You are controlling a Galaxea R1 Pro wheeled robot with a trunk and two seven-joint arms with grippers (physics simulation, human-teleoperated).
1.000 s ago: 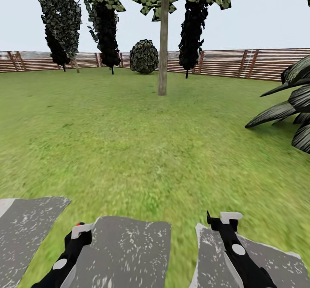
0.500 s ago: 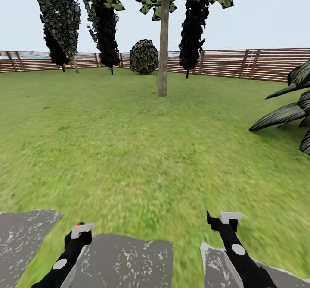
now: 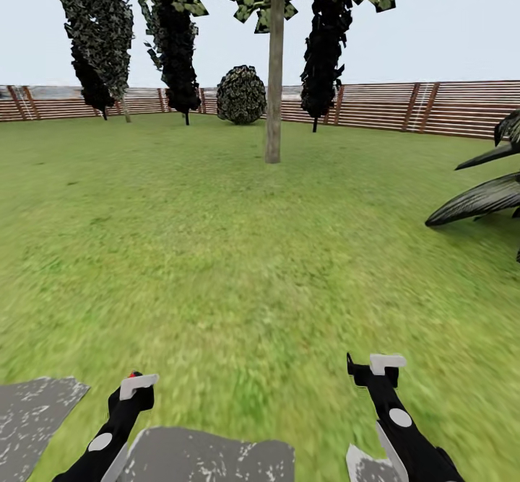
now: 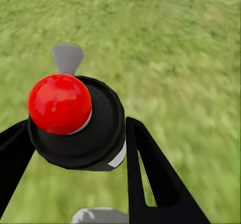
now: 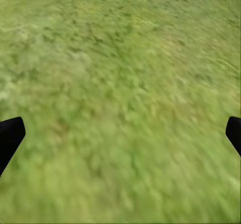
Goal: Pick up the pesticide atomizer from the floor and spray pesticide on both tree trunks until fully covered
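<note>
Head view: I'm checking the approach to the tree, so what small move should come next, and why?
Probably keep rolling straight ahead. The grey-tan trunk stands far off across the lawn, near the middle of the view, too distant to spray. The left gripper already holds the black sprayer with its red knob; the right gripper hangs open over grass.

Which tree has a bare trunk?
The tall tree with the straight grey-tan trunk in the middle of the lawn; the dark trees by the fence are leafy nearly all the way down.
</note>
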